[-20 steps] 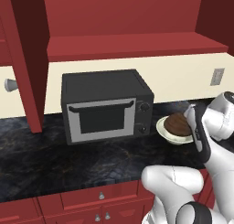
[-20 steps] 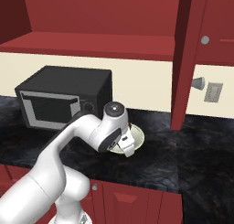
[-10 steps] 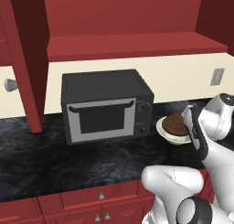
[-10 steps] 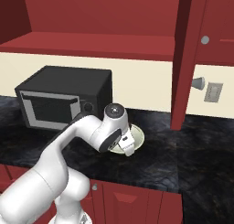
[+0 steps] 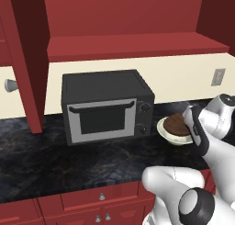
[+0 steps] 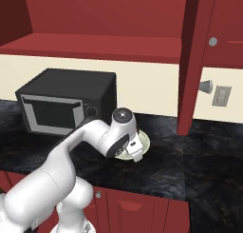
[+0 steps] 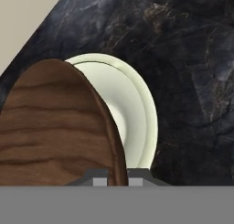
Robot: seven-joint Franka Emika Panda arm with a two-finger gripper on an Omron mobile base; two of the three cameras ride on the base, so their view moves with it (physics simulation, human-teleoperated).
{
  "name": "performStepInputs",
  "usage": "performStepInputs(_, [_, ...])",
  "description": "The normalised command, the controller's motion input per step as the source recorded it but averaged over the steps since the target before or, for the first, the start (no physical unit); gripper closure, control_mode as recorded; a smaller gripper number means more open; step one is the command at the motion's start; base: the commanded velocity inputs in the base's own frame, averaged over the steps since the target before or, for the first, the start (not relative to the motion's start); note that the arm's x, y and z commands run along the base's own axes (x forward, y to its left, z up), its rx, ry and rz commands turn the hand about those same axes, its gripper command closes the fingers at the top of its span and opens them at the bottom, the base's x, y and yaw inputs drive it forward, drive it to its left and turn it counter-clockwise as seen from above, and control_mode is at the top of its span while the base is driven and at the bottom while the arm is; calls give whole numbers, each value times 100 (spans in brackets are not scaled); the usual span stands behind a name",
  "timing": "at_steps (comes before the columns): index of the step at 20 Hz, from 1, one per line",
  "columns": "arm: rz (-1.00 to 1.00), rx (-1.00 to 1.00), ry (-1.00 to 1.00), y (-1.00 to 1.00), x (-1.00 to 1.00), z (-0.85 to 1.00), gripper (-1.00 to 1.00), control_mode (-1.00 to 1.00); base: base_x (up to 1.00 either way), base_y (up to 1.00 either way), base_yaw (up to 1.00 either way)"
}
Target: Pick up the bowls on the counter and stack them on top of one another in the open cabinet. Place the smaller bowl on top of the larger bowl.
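Brown bowl [image 7: 55,127], stiff and likely light, fills my hand view's lower left over the cream bowl [image 7: 132,113]; my gripper [image 7: 118,178] pinches its thin rim.

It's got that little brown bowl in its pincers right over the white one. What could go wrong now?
The tool pinches only the brown bowl's rim, so the bowl could tip or slip out. The cream bowl sits just beneath, so a drop or low swing might knock it along the counter. The microwave stands close beside the lift path.
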Motion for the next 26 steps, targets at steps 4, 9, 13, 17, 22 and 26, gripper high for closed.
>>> performStepInputs(4, [0,0,0,-6,5,-9,100,-100,0,0,0])
performStepInputs(9, [0,0,0,-1,6,-12,100,-100,0,0,0])
performStepInputs(13, [0,0,0,0,6,-15,100,-100,0,0,0])
performStepInputs(17, [0,0,0,-1,4,-16,100,-100,0,0,0])
performStepInputs(22, [0,0,0,-1,6,-15,100,-100,0,0,0])
performStepInputs(26, [0,0,0,-2,10,-12,100,-100,0,0,0])
